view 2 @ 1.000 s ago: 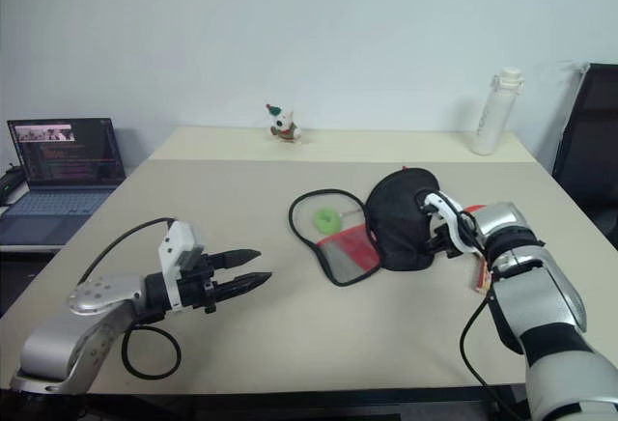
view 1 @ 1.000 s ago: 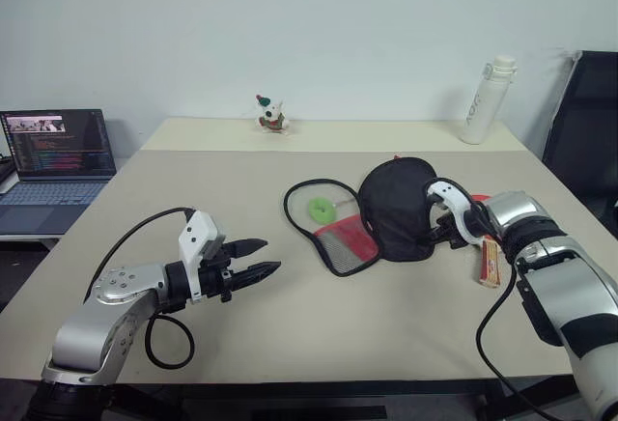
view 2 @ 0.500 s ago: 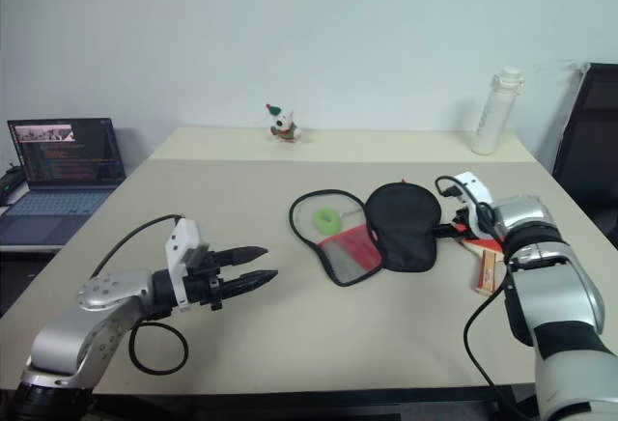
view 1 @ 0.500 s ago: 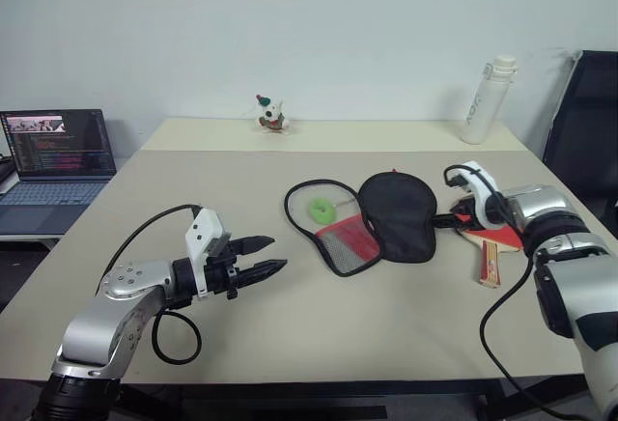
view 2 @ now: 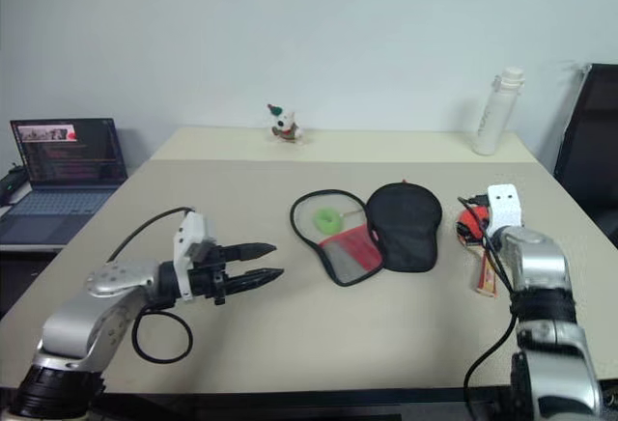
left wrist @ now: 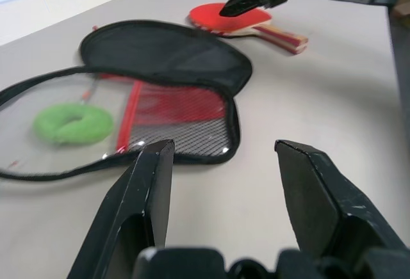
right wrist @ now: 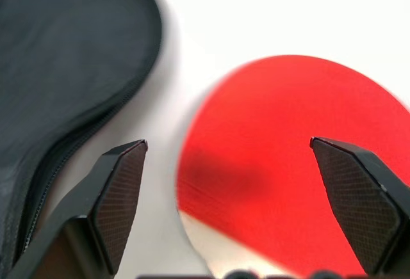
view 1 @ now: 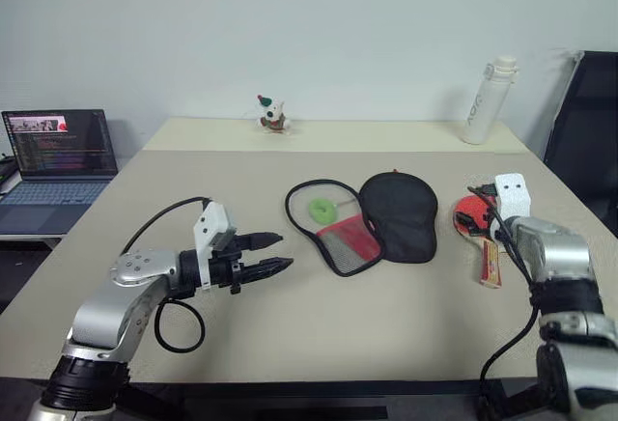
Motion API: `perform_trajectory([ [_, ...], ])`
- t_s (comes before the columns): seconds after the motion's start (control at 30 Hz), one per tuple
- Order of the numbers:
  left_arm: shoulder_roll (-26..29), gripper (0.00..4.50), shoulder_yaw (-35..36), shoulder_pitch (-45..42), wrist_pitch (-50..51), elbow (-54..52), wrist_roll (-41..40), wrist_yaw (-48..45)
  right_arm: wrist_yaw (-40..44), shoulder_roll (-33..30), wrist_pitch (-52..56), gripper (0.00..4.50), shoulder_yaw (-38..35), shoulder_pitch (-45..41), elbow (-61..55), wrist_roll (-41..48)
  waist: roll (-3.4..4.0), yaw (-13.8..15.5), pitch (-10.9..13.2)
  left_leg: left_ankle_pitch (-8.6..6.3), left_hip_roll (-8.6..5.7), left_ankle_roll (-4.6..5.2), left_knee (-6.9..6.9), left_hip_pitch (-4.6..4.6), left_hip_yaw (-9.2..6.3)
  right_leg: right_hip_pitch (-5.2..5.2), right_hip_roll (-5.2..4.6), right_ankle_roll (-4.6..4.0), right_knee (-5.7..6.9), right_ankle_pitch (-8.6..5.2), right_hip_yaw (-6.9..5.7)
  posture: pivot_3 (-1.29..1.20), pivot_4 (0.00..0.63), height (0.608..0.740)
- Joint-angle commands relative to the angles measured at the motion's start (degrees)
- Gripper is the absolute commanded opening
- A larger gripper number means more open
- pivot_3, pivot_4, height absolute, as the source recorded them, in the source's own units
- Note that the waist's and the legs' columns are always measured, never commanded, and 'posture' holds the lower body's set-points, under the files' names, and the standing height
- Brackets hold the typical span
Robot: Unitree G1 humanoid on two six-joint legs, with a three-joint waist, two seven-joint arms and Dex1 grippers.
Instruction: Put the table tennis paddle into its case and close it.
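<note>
The case (view 1: 398,213) lies unzipped and spread flat at the table's centre, its black half to the right and its red mesh half (view 1: 345,243) to the left. To its right lies the table tennis paddle (view 2: 471,222), red face up, with the wooden handle (view 1: 490,263) pointing toward the front edge. My right gripper (right wrist: 230,157) hovers open just above the red blade, one finger on each side, touching nothing. My left gripper (view 1: 281,252) hangs open and empty above the table, left of the case and pointing at it.
A green ring (view 1: 321,210) lies in the open case's left half. At the table's far edge stand a white bottle (view 1: 483,99) and a small figurine (view 1: 271,114). A laptop (view 1: 58,165) sits on a side desk to the left, and a black chair (view 1: 591,122) to the right.
My right gripper let go of the case's black half, which dropped flat. It opened, swung right and now hovers over the paddle. The left gripper has hardly moved.
</note>
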Motion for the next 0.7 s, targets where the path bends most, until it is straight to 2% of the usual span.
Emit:
perform_trajectory([
  [0.03,-0.22,2.72,0.81,-3.28,1.16,-2.05,-3.22,-1.14,-7.33,4.16,7.68,4.48,-4.67,3.83,-13.18,0.96,0.0,0.04,0.0,0.0,0.0,0.0,0.0,0.0,-0.01,0.01,0.0,0.0,0.0,0.0,-0.01,0.0,0.15,0.74],
  [0.17,0.17,2.72,0.01,-7.46,2.18,-2.13,-4.32,-2.78,-10.53,7.65,13.03,4.48,-6.29,7.31,-18.5,1.56,0.0,0.05,0.0,0.0,-0.03,0.01,0.01,0.0,-0.02,0.02,0.0,0.0,0.01,0.0,-0.03,0.0,0.15,0.74],
  [0.3,-0.33,2.72,-1.25,-11.53,2.13,-0.73,-3.64,-3.95,-12.79,9.53,14.79,4.48,-8.14,8.31,-18.19,2.2,0.0,0.04,0.0,0.0,-0.05,0.01,0.01,0.0,-0.04,0.03,0.02,0.0,0.01,0.0,-0.03,0.0,0.15,0.74],
  [0.47,-1.22,2.72,-2.56,-13.03,1.8,0.25,-2.63,-3.96,-14.14,10.49,12.43,4.48,-8.07,8.31,-13.41,2.9,0.0,-0.09,0.0,0.0,-0.04,0.01,0.0,0.01,-0.02,0.01,0.04,0.0,0.0,0.0,0.0,0.0,0.15,0.74],
  [0.67,-0.92,2.72,-2.28,-10.95,1.82,-0.75,-1.99,-2.93,-13.48,9.18,6.83,4.48,-7.89,5.37,-3.49,3.81,-0.1,-0.31,-0.07,-0.01,-0.04,0.03,0.03,0.12,-0.03,0.15,0.05,0.0,0.01,0.01,0.01,0.0,0.15,0.74],
  [0.7,-0.77,2.72,-2.08,-10.5,1.82,-1.01,-1.88,-2.69,-13.23,8.64,5.87,4.2,-7.51,4.9,-1.84,3.72,-0.13,-0.32,-0.09,-0.01,-0.03,0.04,0.03,0.14,-0.07,0.17,0.05,0.0,0.01,0.01,-0.02,0.0,0.15,0.74],
])
